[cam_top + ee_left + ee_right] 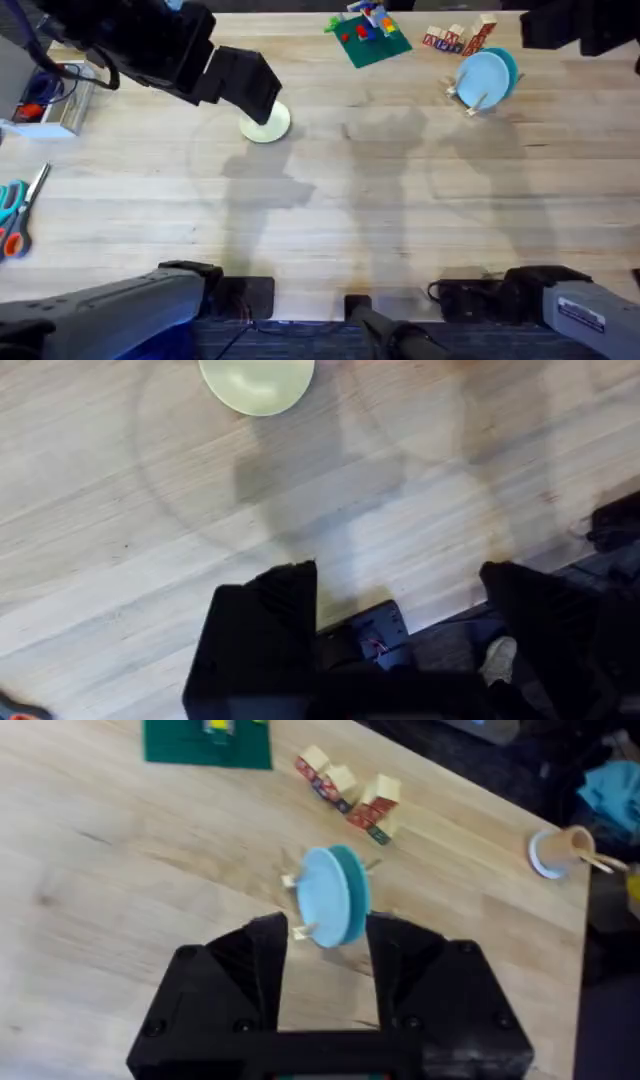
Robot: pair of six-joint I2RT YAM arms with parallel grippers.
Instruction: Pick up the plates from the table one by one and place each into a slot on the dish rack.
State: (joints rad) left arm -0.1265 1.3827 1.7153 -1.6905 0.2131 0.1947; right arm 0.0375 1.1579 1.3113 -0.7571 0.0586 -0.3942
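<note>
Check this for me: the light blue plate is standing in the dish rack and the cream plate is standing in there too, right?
Not quite. The light blue plate stands in the dish rack, but the cream plate lies flat on the table, as the overhead view shows.

the pale yellow-cream plate (pixel 266 124) lay flat on the table (pixel 400 210), partly hidden beneath the left gripper (pixel 245 85) that hung over it; from the left wrist it showed as a round disc (pixel 257 382) on bare wood ahead of the parted fingers (pixel 262 622). the light blue plate (pixel 485 76) stood on edge in the dish rack (pixel 468 97), just beyond the right gripper (pixel 325 982), framed between its spread fingers (pixel 250 970), with a darker teal plate (pixel 352 892) upright close behind it.
</note>
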